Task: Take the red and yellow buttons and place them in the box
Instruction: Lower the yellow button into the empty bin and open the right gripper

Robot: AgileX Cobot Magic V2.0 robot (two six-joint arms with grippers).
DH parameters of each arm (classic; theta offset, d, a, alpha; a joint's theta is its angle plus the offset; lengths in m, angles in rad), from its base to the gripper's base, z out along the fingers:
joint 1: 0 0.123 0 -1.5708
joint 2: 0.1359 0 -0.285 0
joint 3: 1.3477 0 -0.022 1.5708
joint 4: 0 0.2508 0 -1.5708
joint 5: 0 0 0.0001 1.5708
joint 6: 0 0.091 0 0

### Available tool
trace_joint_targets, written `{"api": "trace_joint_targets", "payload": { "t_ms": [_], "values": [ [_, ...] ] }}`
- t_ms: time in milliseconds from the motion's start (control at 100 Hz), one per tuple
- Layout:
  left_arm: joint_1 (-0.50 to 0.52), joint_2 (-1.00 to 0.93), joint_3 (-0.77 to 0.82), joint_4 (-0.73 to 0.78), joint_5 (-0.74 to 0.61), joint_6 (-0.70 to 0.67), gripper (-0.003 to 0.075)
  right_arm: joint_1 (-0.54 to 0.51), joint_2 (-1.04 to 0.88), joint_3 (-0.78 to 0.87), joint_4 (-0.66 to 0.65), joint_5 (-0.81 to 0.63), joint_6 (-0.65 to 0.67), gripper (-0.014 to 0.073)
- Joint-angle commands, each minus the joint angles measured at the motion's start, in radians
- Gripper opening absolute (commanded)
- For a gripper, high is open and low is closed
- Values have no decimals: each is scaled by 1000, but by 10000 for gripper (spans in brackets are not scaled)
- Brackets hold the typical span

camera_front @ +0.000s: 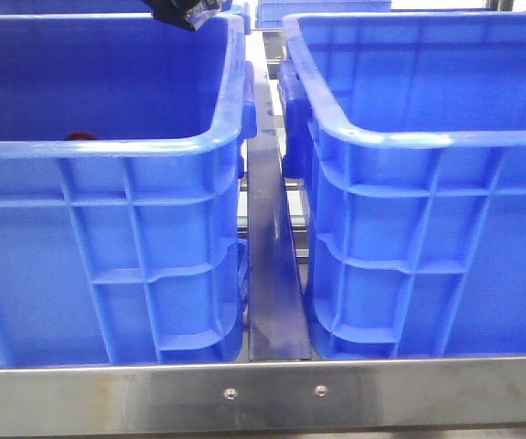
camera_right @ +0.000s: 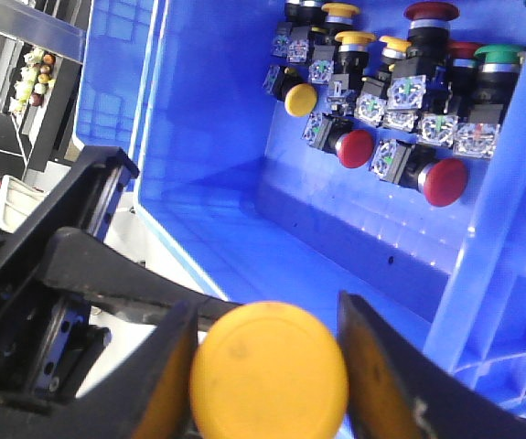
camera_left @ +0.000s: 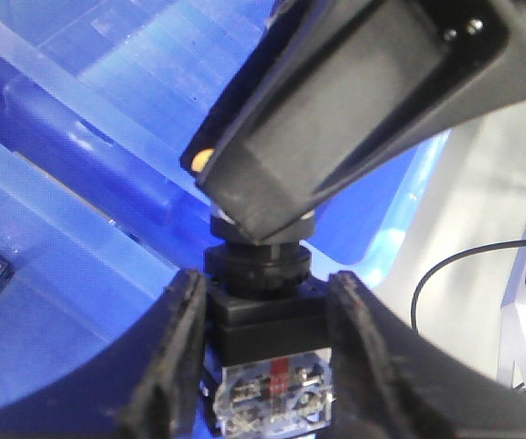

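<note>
Both my grippers grip one yellow button above the crates.

My right gripper clamps the yellow button by its cap, while my left gripper closes narrowly on its dark body. Below the right one, the blue box holds a cluster of buttons, red, yellow and green, against its far wall. In the front view, two blue crates stand side by side.
</note>
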State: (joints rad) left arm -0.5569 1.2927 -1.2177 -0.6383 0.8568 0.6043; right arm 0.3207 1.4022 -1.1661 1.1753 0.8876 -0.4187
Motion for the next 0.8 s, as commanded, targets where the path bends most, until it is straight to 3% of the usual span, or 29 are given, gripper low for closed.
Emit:
{"api": "trace_joint_targets", "payload": {
  "t_ms": [0, 80, 180, 470, 790],
  "values": [
    [-7, -31, -28, -52, -45, 0, 275, 1, -30, -33, 67, -1, -18, 225],
    [-7, -31, -28, -52, -50, 0, 470, 1, -30, -33, 67, -1, -18, 225],
    [-7, -31, -28, -52, -53, 0, 595, -2, -30, -33, 68, -11, -20, 225],
    [-7, -31, -28, -52, -38, 0, 598, -122, -68, -29, 48, -103, -202, 225],
    [-7, -31, -28, -52, -38, 0, 598, -144, -111, 34, -115, -417, -316, 222]
  ]
}}
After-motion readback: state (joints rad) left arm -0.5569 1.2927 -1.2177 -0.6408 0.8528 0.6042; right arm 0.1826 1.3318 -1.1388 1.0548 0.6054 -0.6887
